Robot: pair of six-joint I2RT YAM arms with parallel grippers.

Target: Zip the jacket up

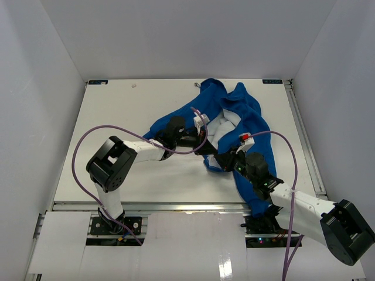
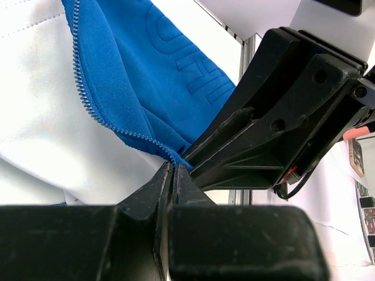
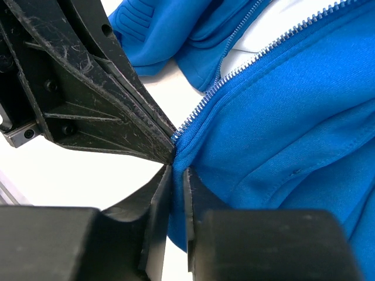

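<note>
Royal-blue soft fabric jacket (image 1: 258, 126) lies open on the white table (image 1: 117, 117), right of centre, its white lining (image 1: 222, 127) showing, as two robot arms meet at its lower front edge. The left gripper (image 2: 174, 168) has its black jaws pressed nearly together on the very end of one row of pale zipper teeth (image 2: 88, 108). The right gripper (image 3: 177, 170), jaws likewise narrow, pinches a fold of blue hem just beside it, and the two sets of fingers are almost touching.

Both holds look shallow, taken at the fingertips only, so a firm pull could let the cloth slide free. With the fingers this crowded, a small sideways move might knock one gripper against the other. If the two rows of teeth are brought together skewed, the zip would likely jam or catch on one side only.

No slider or pull tab can be made out in any view, so it is unclear whether the zip has been started. From above, the arms cover the spot where the grippers meet, and the right forearm hides part of the jacket's lower edge. The close views are cut off beyond a short run of teeth.
</note>
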